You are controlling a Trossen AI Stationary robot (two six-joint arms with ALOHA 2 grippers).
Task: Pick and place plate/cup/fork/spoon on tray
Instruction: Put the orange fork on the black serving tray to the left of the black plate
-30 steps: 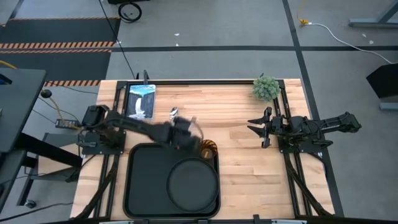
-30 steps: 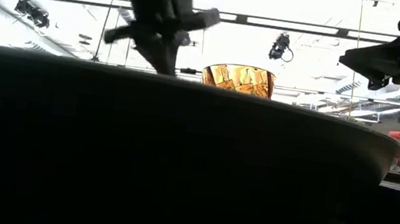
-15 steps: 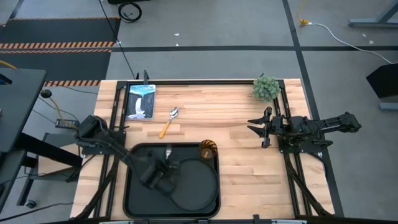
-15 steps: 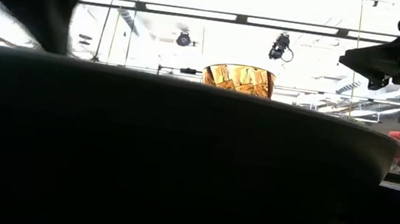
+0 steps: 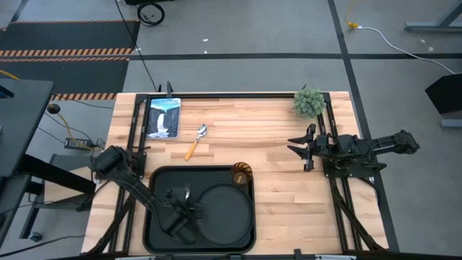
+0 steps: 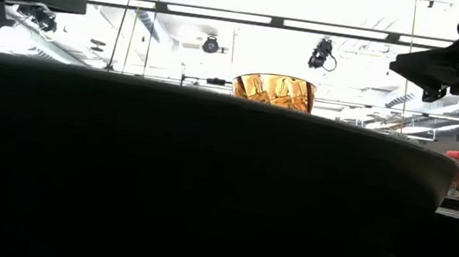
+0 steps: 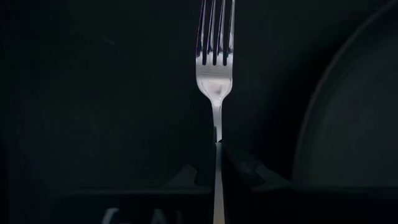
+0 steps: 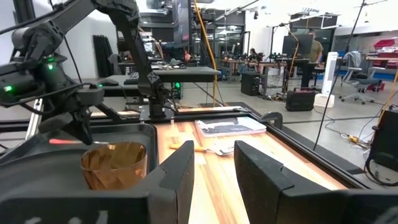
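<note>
left gripper [image 5: 184, 211] pinches the fork [image 7: 214, 56] over the tray [image 5: 157, 189] | plate [image 5: 225, 211] beside it | right gripper [image 5: 297, 148] open, off to the side

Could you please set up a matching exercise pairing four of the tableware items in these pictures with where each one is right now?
Things:
1. fork
2. spoon
3. cup
4. plate

Places:
A. on the bare wooden table, beside the picture card
B. lying in the right half of the tray
C. in the tray's far right corner
D. held by the left gripper over the tray's left part

Pairs: 1-D, 2-A, 3-C, 4-B

The right gripper waits over the right side of the table.
</note>
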